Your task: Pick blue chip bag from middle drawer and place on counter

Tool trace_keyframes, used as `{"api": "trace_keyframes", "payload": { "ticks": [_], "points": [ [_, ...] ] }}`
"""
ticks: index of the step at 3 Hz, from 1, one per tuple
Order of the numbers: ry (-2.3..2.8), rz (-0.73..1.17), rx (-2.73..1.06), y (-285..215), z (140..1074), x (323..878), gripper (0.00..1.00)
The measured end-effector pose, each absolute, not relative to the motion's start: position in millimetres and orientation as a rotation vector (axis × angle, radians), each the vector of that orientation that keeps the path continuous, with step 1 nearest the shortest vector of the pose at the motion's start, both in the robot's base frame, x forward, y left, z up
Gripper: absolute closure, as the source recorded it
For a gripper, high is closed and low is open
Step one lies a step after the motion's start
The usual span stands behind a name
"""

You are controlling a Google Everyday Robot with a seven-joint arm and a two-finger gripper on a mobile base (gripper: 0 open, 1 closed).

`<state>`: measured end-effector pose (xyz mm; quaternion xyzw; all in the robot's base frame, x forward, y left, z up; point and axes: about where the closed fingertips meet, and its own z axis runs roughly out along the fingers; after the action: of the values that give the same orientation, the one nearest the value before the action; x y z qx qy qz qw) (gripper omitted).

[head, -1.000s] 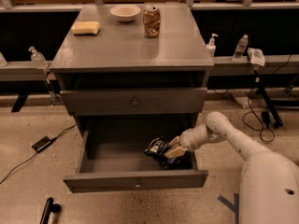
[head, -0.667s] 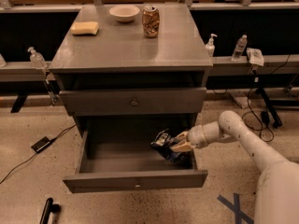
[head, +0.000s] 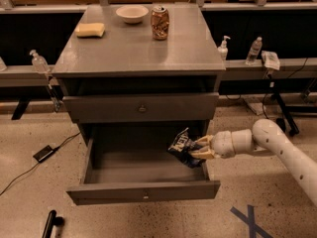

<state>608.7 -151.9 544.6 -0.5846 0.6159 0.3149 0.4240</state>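
tan two-finger gripper is pinched shut on the crinkly navy-blue foil chip bag, holding it by the right edge of the grey metal middle drawer, probably to clear it for the glossy grey counter.

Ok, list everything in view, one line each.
counter: one, grey, above the drawers
bowl: one, cream, back of counter
can: one, tan, upright beside the bowl
sponge: one, yellow, counter's left rear
upper drawer: one, grey, shut
middle drawer: one, grey, open
chip bag: one, navy, at the open drawer's right side, in the gripper
bottles: three, clear, one left of the counter, two right of it
tape cross: one, blue, floor at lower right
gripper: one, tan, shut on the chip bag
arm: one, white, reaching in from the right
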Motion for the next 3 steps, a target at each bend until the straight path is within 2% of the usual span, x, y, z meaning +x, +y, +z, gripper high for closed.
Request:
{"api": "trace_keyframes", "payload": {
  "ticks": [2,3],
  "points": [
    [1.357,0.777,-1.505,-171,613,588,1.00],
    [1.357,0.777,-1.505,-170,613,588,1.00]
  ]
}}
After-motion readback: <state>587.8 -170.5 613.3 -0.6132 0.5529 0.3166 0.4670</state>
